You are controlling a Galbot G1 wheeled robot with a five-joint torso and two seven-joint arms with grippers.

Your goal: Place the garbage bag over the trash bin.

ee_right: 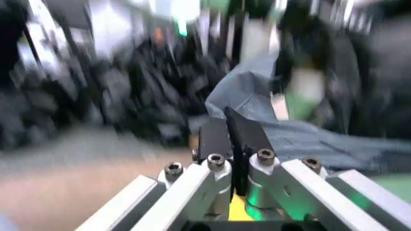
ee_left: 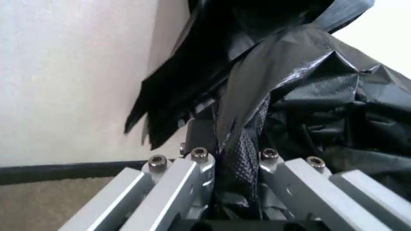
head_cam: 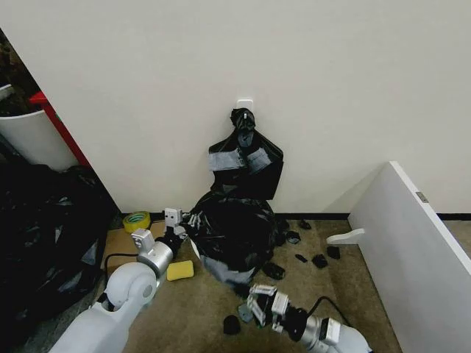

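Observation:
The glossy black garbage bag [head_cam: 234, 229] is draped in a lump on the carpet against the wall. A sliver of white at its left edge looks like the trash bin [head_cam: 193, 248]; the rest of the bin is hidden under the plastic. My left gripper [head_cam: 184, 220] is at the bag's upper left edge. In the left wrist view, this gripper [ee_left: 234, 144] is shut on a twisted fold of the bag [ee_left: 301, 91]. My right gripper [head_cam: 252, 303] hovers low over the carpet just in front of the bag's lower hem. In the blurred right wrist view, its fingers [ee_right: 215, 139] are pressed together.
A black bundle with grey tape patches [head_cam: 246, 158] hangs on the wall above the bag. A huge heap of black plastic [head_cam: 44, 235] and a white tub [head_cam: 29, 136] fill the left. A yellow sponge [head_cam: 180, 271], a tape roll [head_cam: 137, 220], black scraps [head_cam: 319, 260] and a white board [head_cam: 419, 250] lie around.

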